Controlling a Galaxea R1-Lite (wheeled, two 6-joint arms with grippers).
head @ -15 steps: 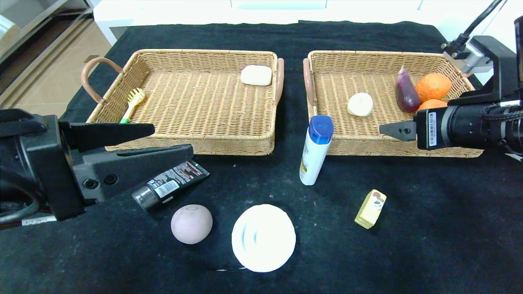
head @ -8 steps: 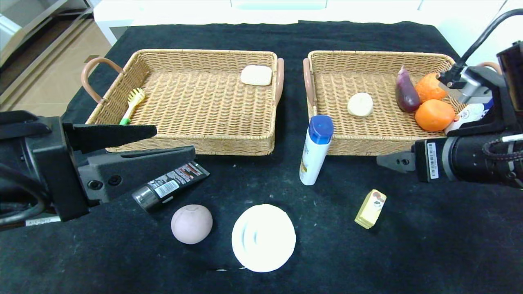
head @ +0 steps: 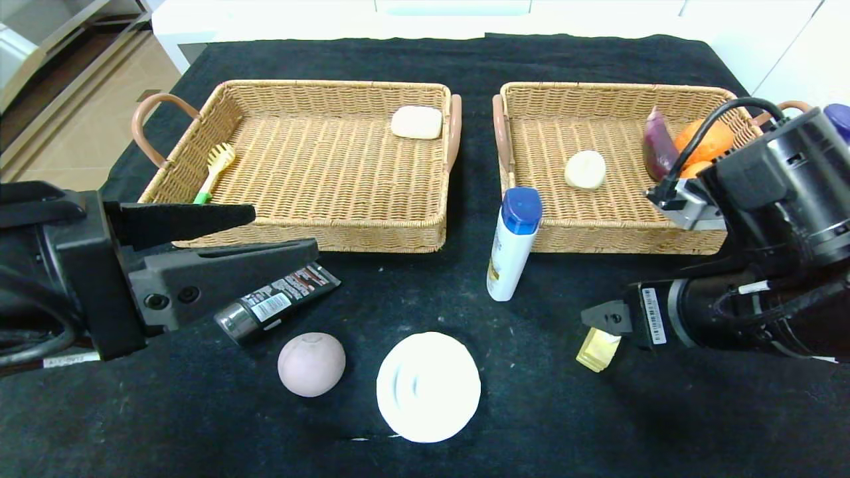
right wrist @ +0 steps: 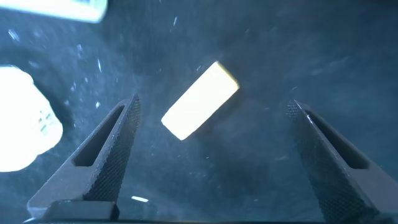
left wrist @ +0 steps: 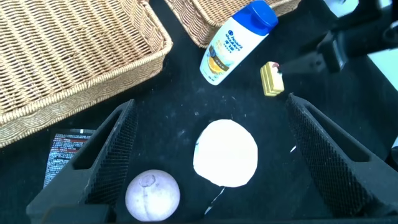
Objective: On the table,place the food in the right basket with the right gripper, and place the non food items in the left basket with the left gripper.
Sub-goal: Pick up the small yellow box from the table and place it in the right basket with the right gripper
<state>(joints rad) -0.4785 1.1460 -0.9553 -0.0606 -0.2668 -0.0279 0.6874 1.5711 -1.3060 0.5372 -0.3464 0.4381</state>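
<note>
Yellow cake slice (right wrist: 200, 100) lies on the bench (head: 531, 411) between the spread fingers of the right pincer (right wrist: 211, 155), untouched; left pincer (left wrist: 211, 158) hovers spread.

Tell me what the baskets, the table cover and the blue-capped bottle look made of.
Left basket and right basket: woven wicker or rattan, matte tan weave. Table cover: black cloth, matte, lint-specked. Bottle: likely plastic, smooth, slightly glossy white body, blue cap.

A white counter (head: 438, 20) runs along twelve o'clock; beige tiled floor (head: 80, 113) and a grey shelf edge (head: 40, 40) sit at ten o'clock.
</note>
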